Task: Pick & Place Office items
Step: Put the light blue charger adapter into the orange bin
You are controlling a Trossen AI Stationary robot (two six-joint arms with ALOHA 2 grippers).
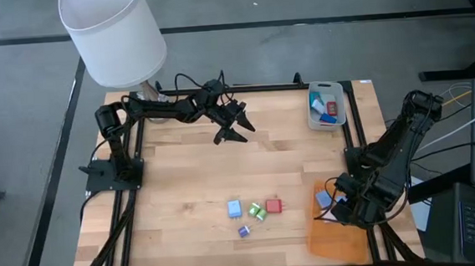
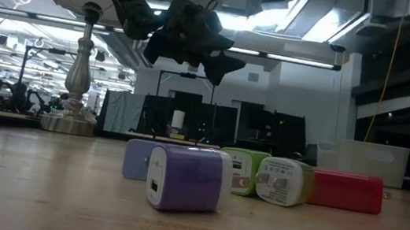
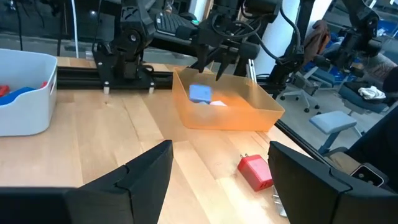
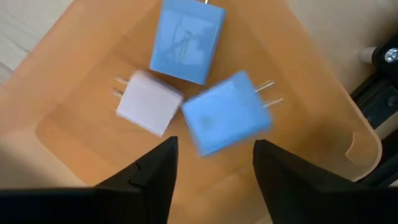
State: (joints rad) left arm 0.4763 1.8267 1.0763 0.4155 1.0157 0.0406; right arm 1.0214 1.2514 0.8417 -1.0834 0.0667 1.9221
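Chargers are what you are sorting here, small plug blocks in many colours. Your right gripper (image 4: pixel 211 165) hangs just above the orange bin (image 1: pixel 339 236) at the surface's (image 1: pixel 182 179) front right corner, and its fingers (image 4: pixel 149 171) stand apart with nothing between them. Just past the tips a blue charger (image 4: pixel 227 118) looks blurred, so it seems to be dropping in beside a light blue charger (image 4: pixel 186 40) and a pale pink charger (image 4: pixel 149 102). So you look to be at the letting-go step. Next, you would lift that arm clear and go for the 5 chargers in the front middle of the wooden surface: a light blue one (image 1: pixel 234 209), two green ones (image 1: pixel 259 212), a red one (image 1: pixel 274 207) and a purple one (image 1: pixel 243 231). They lie close together, so pick an outer one. Your left gripper (image 1: pixel 230 127) waits high over the far side with its fingers open and empty. A grey tray (image 1: pixel 325 108) at the far right holds more pieces. A white lamp (image 1: pixel 113 33) stands at the far left corner, and behind is a big room with bright ceiling lights.
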